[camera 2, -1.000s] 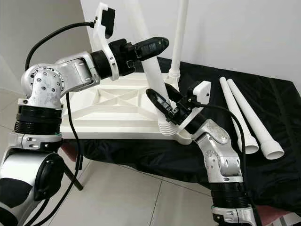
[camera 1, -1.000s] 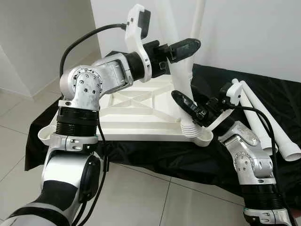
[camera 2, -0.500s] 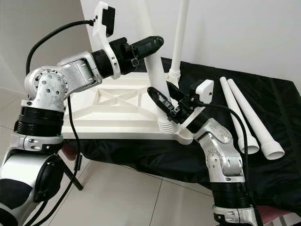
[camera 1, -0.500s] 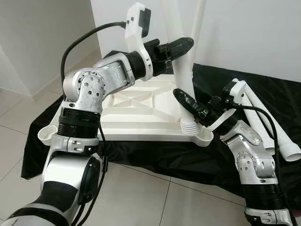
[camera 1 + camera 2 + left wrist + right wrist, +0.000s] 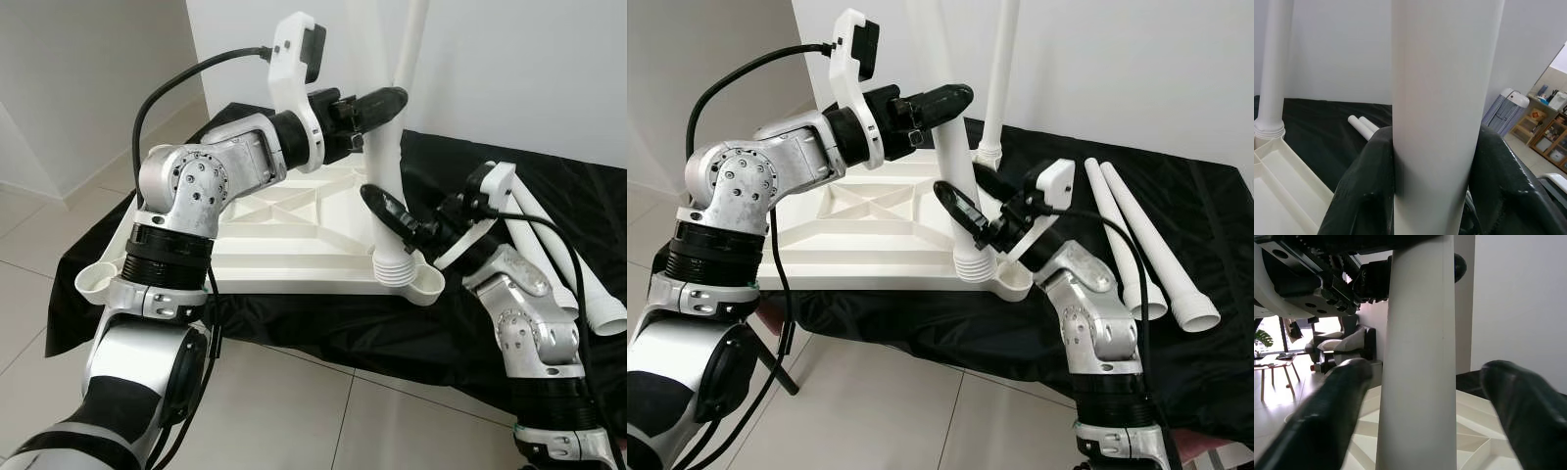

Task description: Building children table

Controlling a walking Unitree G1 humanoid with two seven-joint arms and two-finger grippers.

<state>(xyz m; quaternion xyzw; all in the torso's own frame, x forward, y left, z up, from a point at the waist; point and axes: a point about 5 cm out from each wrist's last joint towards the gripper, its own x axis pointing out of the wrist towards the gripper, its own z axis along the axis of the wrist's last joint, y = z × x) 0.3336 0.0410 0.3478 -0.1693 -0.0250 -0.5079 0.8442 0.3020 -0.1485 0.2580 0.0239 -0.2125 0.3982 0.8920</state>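
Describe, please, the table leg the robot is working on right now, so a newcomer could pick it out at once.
Find the white upside-down tabletop lying on the black cloth. At its near right corner a white leg is held up beside the socket, with the left gripper shut on it high up and the right gripper open around it lower down. The standing leg rises untouched at the far corner, and two legs lie loose on the cloth.

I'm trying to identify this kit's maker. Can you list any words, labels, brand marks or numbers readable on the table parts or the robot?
None can be read.
Table top: plain white, no marking.
Table leg held by the left gripper and straddled by the right gripper: no print.
Loose legs on the black cloth: unmarked.
Shelf items in the left wrist view: too small and blurred to read.
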